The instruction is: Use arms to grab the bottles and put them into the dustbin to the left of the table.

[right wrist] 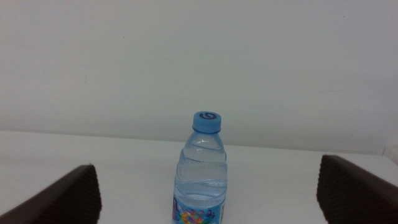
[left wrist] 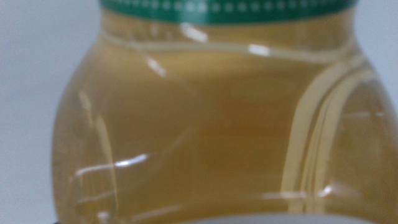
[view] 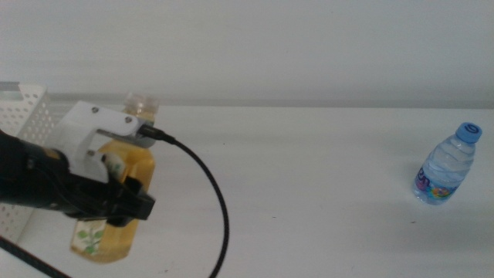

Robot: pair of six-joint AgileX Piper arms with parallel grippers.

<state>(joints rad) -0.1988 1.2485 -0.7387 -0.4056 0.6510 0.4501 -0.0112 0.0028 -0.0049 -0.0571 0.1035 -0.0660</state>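
One orange juice bottle with beige cap sits pinched in the left gripper jaws beside one white perforated plastic dustbin. One clear blue-capped water bottle stands upright on the white counter, centred before the right gripper, jaws spread

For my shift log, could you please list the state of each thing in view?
Juice bottle: tilted, at left gripper, beside the dustbin.
Water bottle: upright, capped, untouched.
Dustbin: contents hidden.
Right gripper: open, facing water bottle.
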